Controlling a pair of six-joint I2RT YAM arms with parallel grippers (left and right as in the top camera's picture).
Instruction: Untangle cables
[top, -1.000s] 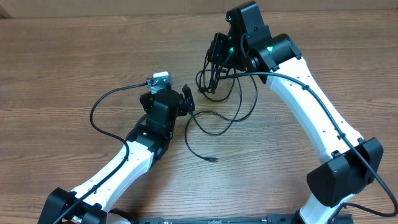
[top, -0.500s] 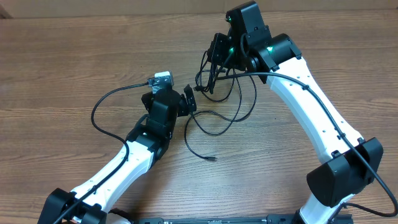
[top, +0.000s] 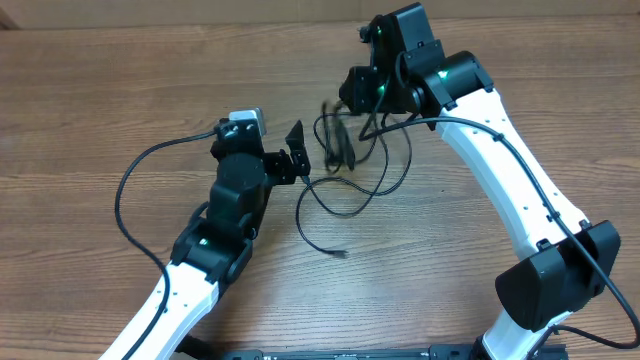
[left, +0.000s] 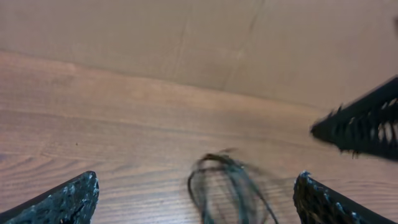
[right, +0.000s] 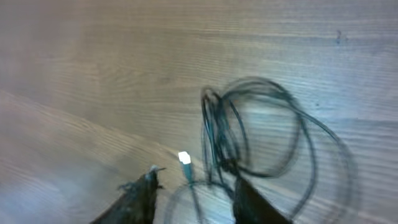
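Note:
The cables (top: 340, 145) are a clump of thin black cords on the wooden table, blurred by motion, with loops trailing right and one loose strand ending in a small plug (top: 343, 256) toward the front. My left gripper (top: 298, 152) is open just left of the clump. In the left wrist view its fingers (left: 196, 199) are wide apart with the blurred clump (left: 224, 183) ahead between them. My right gripper (top: 352, 95) hovers just behind the clump. In the right wrist view its fingers (right: 196, 186) are apart, with the cables (right: 249, 134) and a white-tipped plug (right: 184, 157) beyond and between them.
The left arm's own thick black wire (top: 135, 175) loops over the table at the left. A cardboard wall (left: 186, 37) stands along the far edge of the table. The right arm (top: 520, 190) spans the right side.
My left gripper has lifted. My right gripper is opening and has let go of the clump, which now blurs as it drops or swings.

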